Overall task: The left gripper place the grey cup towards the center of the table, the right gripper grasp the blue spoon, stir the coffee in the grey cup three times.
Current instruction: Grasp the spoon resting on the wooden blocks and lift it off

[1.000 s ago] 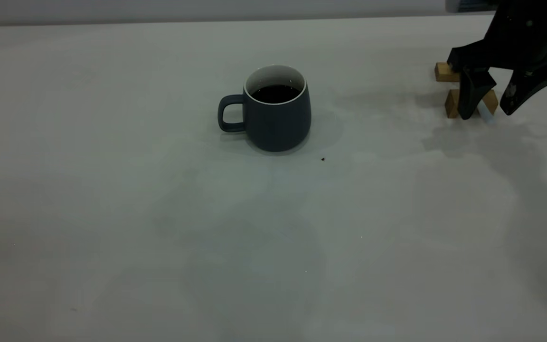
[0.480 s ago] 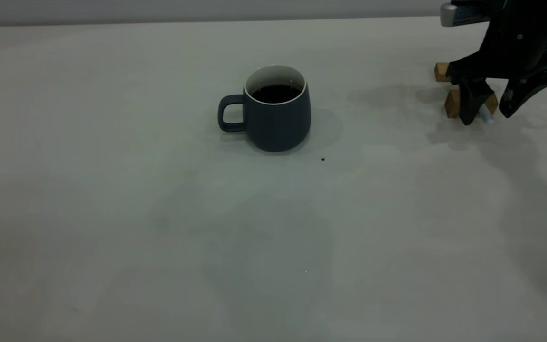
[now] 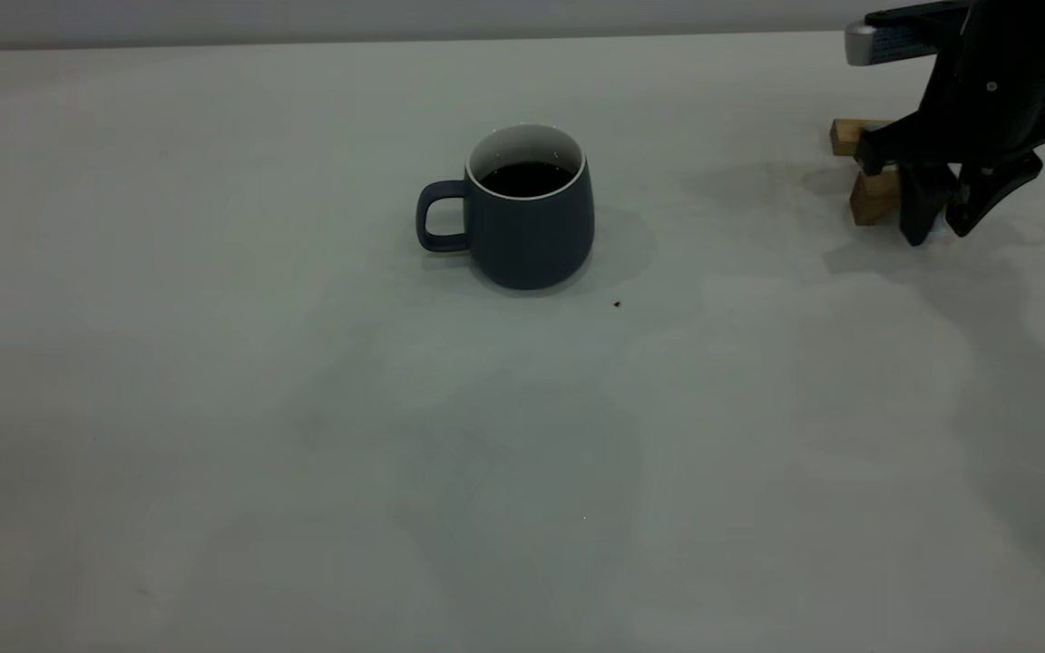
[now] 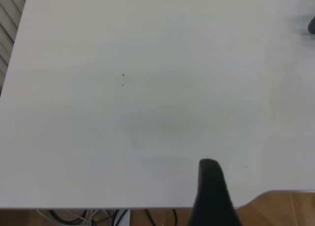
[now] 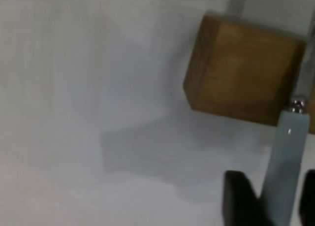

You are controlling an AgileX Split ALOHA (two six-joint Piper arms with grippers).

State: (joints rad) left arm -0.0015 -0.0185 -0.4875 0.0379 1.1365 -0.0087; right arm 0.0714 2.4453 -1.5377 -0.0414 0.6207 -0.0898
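Upper right of exterior frame | R gripper (image 3: 940,227) down at wooden blocks (image 3: 874,195), fingers closing on blue spoon (image 5: 283,172) handle, propped on block for pickup | grey cup (image 3: 530,218) w/ coffee (image 3: 527,179) mid-frame, already centred on table (image 3: 214,408) | L gripper (image 4: 211,196) parked off to side, open/closed unclear

The grey cup (image 3: 532,218) stands upright near the centre of the worktop (image 3: 214,408), loop handle toward the left arm's side. Its white interior holds the coffee (image 3: 527,178), a near-black liquid lying below the rim. The blue spoon (image 5: 284,172) has a pale blue handle and a metal neck. It lies well apart from the cup, between the right gripper's (image 3: 938,227) closing jaws.
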